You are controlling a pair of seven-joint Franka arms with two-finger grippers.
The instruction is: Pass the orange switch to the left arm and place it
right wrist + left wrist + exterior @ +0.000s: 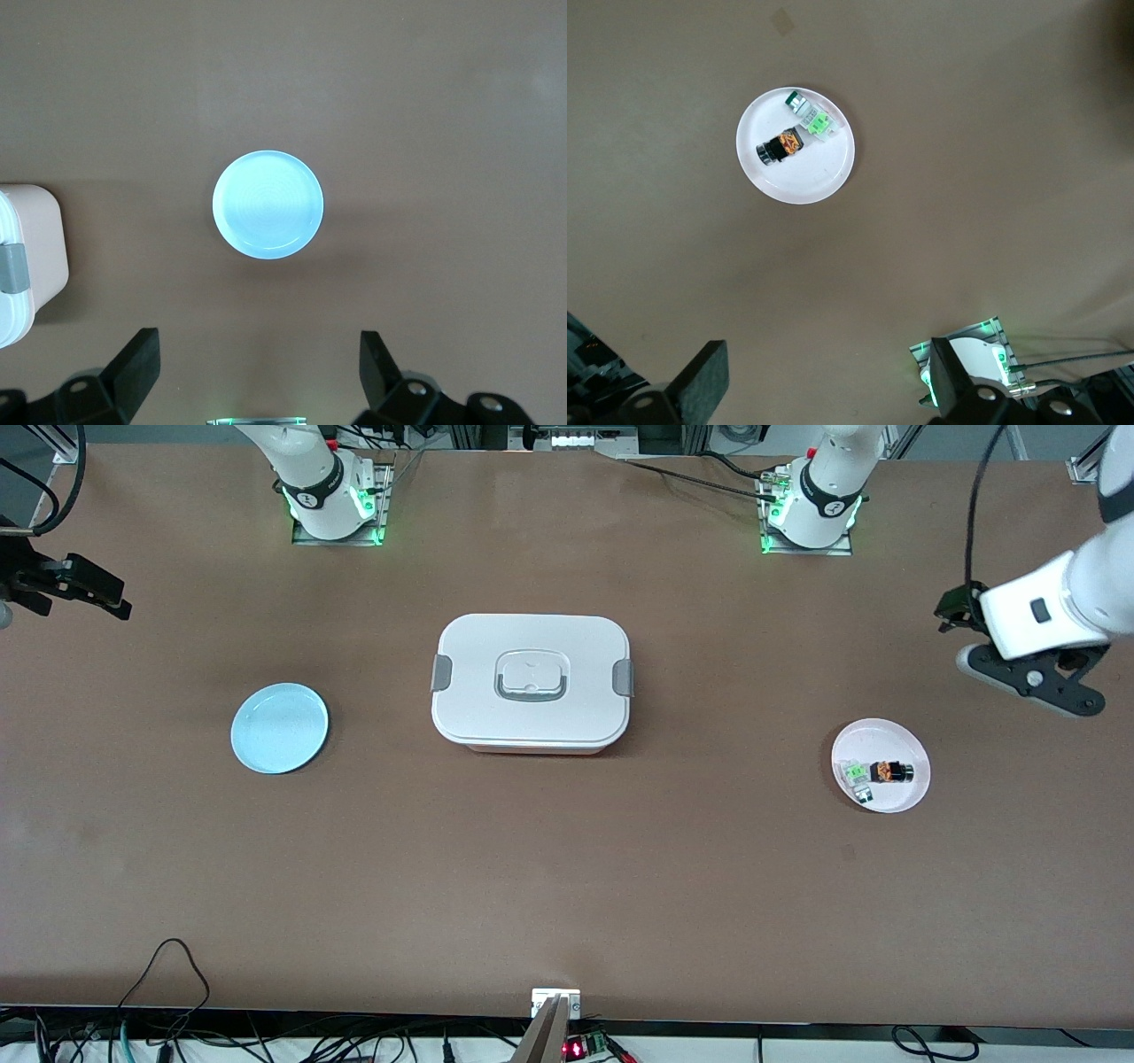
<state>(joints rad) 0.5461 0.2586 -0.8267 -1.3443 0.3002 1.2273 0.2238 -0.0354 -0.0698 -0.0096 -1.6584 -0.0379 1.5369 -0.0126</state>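
Orange switch (890, 771): tiny black-and-orange part lying on its side in a pink plate, lower right of frame.
Box (531, 683): white, lid latched, frame centre.

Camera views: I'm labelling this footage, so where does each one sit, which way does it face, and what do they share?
Front view: high across the table, facing both arm bases; shows the box, both plates and both arms.
Left wrist view: looks down on the pink plate holding the orange switch; left gripper fingers open.
Right wrist view: looks down on the blue plate; right gripper fingers open.
Shared: front and right wrist both show the box.
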